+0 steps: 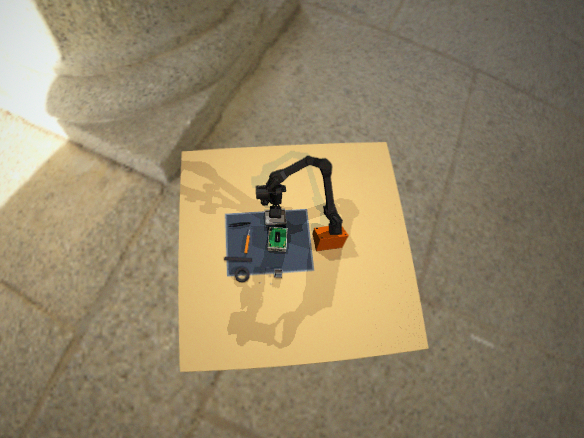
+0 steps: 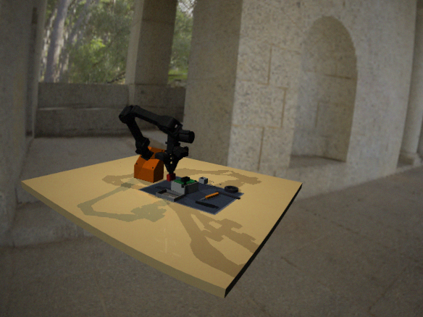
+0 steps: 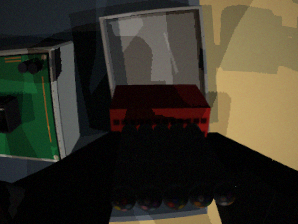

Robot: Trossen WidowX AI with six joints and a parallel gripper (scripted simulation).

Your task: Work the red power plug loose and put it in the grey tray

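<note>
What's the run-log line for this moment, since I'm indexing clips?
claw: shut on red plug | plug: out of socket | tray release: pending

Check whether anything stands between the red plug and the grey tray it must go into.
Nothing visible stands in the way. The tool holds the red rectangular power plug above the table, near the shallow grey tray. The green circuit board sits off to one side.
</note>
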